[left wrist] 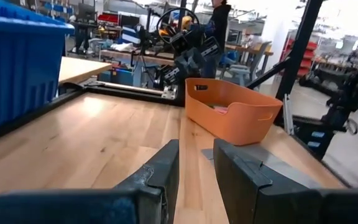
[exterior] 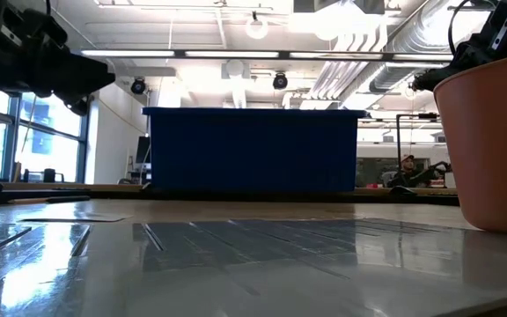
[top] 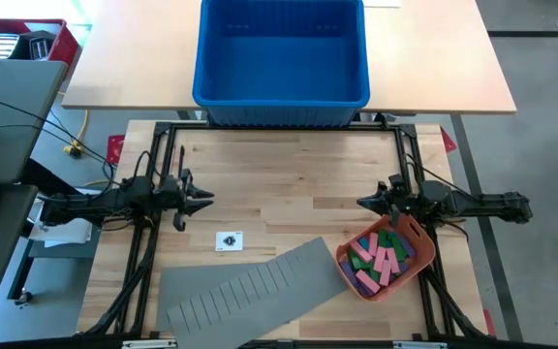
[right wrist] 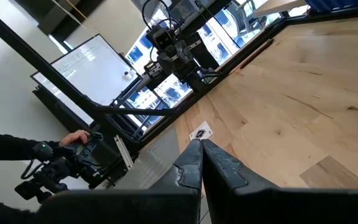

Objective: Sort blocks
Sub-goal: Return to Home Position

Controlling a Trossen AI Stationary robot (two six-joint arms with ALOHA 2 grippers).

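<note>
Mid-left of the high view: left gripper (top: 204, 201), fingers a narrow slit apart, empty. Just below and right of it, a small white card (top: 229, 241), dark mark too small to read. Mid-right: right gripper (top: 361, 203), pinched closed on nothing, with pink, green and purple blocks (top: 384, 257) heaped in the orange tray (top: 417, 233) at lower right, just below those fingertips and clear of them.

No text is legible, even on the white card (top: 229, 241).
</note>
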